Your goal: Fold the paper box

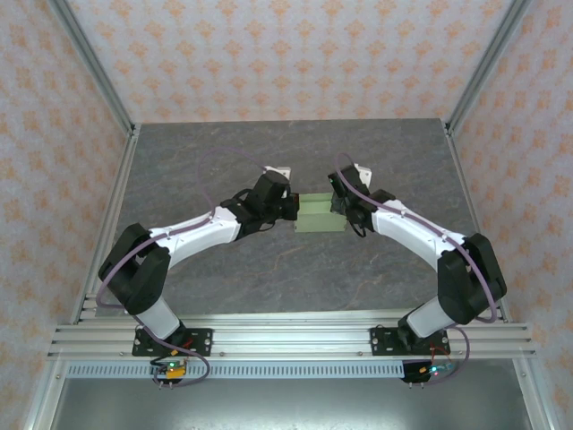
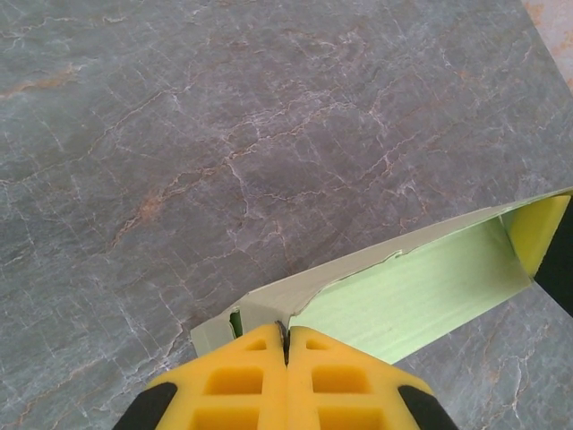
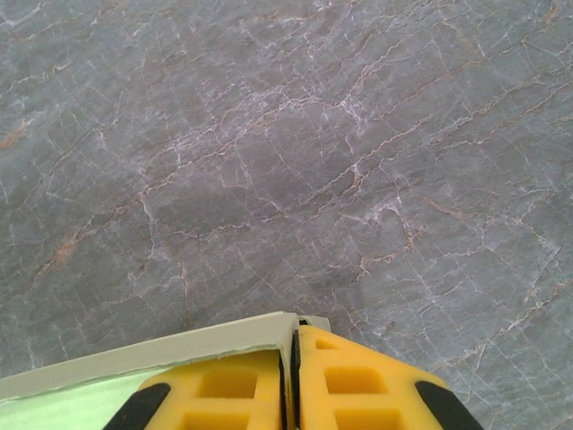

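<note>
The paper box [image 1: 319, 216] is a small pale light-green card box held up between both arms near the table's middle. My left gripper [image 1: 293, 208] pinches its left end wall. In the left wrist view the yellow fingers [image 2: 235, 376] are shut on the card edge of the box [image 2: 421, 291], whose green inside runs off to the right. My right gripper [image 1: 337, 204] grips the right end. In the right wrist view its yellow fingers [image 3: 358, 381] are closed on the box corner [image 3: 215, 345].
The grey marble-patterned table [image 1: 286, 152] stretches around the box on all sides. Metal frame posts [image 1: 94, 63] and patterned walls enclose the work area. An aluminium rail [image 1: 286, 336] carries both arm bases at the near edge.
</note>
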